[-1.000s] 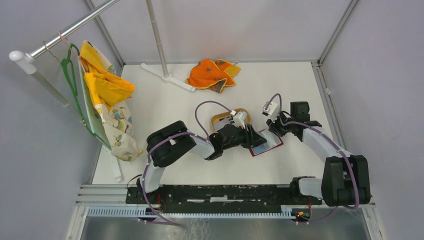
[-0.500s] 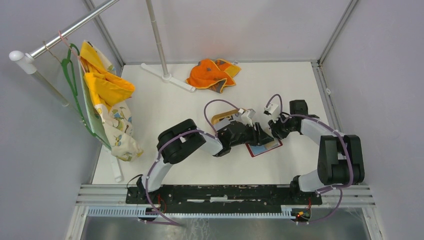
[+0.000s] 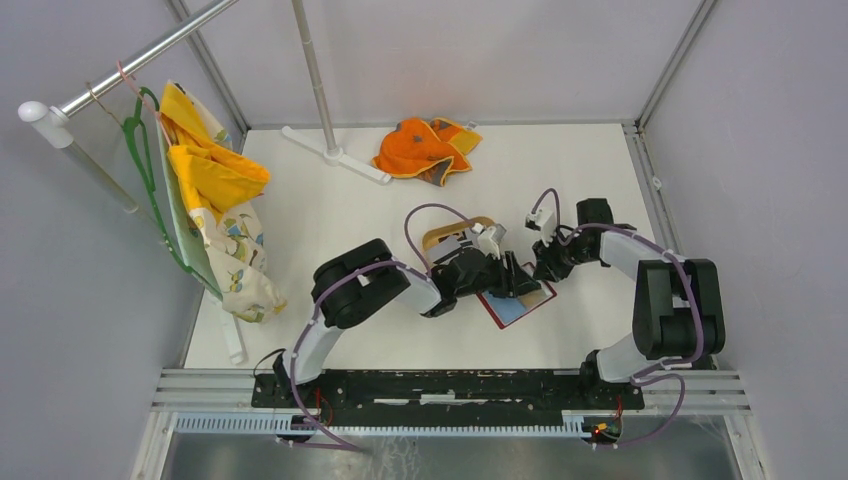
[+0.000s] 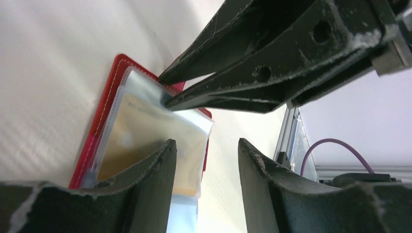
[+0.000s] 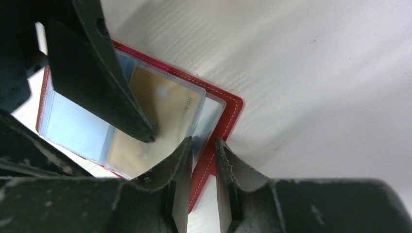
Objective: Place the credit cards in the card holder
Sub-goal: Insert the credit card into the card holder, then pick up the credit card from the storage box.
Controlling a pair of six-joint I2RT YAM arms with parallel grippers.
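Note:
The red card holder [image 3: 510,310] lies open on the white table, its clear sleeves up. A tan-gold credit card [image 5: 160,111] sits inside one sleeve. My left gripper [image 3: 522,285] hovers over the holder, open. One of its fingers [image 5: 141,128] touches the sleeve over the card [image 4: 145,141], the other stands off the holder's side. My right gripper [image 5: 202,141] is nearly closed, its fingers apart on either side of the holder's red edge [image 5: 228,116]. In the left wrist view its fingertips [image 4: 167,99] are apart at the middle of the card holder's short edge. Other credit cards show in the tan tray.
A tan wooden tray [image 3: 445,235] lies just behind the left wrist, mostly hidden. An orange cloth [image 3: 425,148] and a white stand foot [image 3: 335,155] are at the back. Clothes on a green hanger [image 3: 210,200] hang at the left. A metal rail [image 3: 450,390] runs along the near edge.
The card holder has turned and slid toward the near left. The right arm has folded in closer to it. The left jaws have widened a little.

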